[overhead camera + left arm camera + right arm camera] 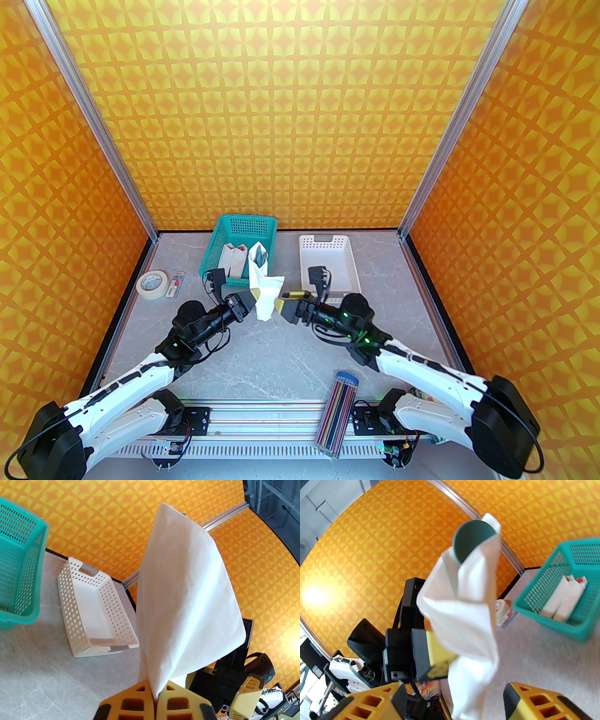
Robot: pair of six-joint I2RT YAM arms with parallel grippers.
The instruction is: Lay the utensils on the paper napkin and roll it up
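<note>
The paper napkin [266, 288] is bunched around the utensils and held up off the table. My left gripper [255, 295] is shut on its lower part, and the pinch shows close up in the left wrist view, fingers [140, 700] pressed on the white sheet [185, 597]. Dark teal utensil tips [261, 255] stick out of the top. In the right wrist view a round spoon bowl [473, 538] pokes from the napkin [468, 611]. My right gripper [282, 301] stands open just right of the bundle, and the napkin's lower end hangs between its fingers [375, 702].
A teal basket [246, 218] with white napkin bundles [564, 599] stands behind the bundle. A white perforated basket [304, 262] is to its right. A tape roll [152, 282] lies at the left. A clear case of coloured pencils [338, 412] rests at the near edge.
</note>
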